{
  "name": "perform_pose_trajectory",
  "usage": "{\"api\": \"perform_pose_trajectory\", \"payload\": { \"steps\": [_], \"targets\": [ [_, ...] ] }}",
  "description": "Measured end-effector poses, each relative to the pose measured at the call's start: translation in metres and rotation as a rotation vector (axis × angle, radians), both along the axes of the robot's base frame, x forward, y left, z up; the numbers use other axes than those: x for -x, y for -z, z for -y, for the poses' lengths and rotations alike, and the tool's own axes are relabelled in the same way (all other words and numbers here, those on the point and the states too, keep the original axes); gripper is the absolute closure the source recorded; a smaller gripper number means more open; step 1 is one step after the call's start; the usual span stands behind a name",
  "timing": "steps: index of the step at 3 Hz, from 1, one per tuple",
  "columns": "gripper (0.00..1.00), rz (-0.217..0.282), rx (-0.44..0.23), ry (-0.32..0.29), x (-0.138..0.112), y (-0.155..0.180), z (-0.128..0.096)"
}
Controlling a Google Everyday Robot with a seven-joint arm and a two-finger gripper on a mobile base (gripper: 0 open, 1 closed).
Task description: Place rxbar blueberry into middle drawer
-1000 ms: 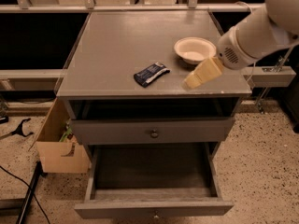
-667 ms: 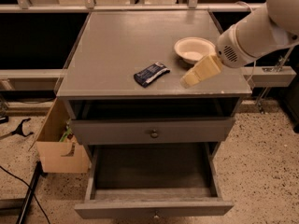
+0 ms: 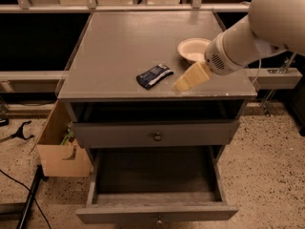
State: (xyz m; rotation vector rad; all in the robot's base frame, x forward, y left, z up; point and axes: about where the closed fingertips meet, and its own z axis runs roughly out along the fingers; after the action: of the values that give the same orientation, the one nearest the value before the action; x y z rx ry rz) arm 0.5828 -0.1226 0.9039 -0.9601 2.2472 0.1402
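Note:
The rxbar blueberry (image 3: pixel 155 75), a small dark blue wrapper with white markings, lies flat on the grey cabinet top (image 3: pixel 119 46), near the front and just left of centre. My gripper (image 3: pixel 183 82), cream-coloured, hangs low over the cabinet top just right of the bar, apart from it, between the bar and the cream bowl (image 3: pixel 192 48). It holds nothing that I can see. The middle drawer (image 3: pixel 143 213) stands pulled out below, its deep dark tray showing nothing inside. The drawer front with the round knob (image 3: pixel 156 136) above it is pushed in.
An open cardboard box (image 3: pixel 59 149) stands on the floor against the cabinet's left side. A black cable (image 3: pixel 19 187) runs over the speckled floor at the lower left. A grey ledge (image 3: pixel 279 78) sticks out right of the cabinet. A railing runs along the back.
My gripper has moved left along the cabinet top, away from the bowl and closer to the bar. The bar, the bowl and the drawers have not moved.

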Motion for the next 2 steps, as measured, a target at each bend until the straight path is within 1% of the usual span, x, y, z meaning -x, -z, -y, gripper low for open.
{"api": "perform_pose_trajectory", "payload": {
  "steps": [1, 2],
  "targets": [
    [0.0, -0.009, -0.024, -0.006, -0.008, 0.01, -0.019],
    [0.0, -0.028, -0.06, -0.006, -0.02, 0.023, -0.041]
  ]
}}
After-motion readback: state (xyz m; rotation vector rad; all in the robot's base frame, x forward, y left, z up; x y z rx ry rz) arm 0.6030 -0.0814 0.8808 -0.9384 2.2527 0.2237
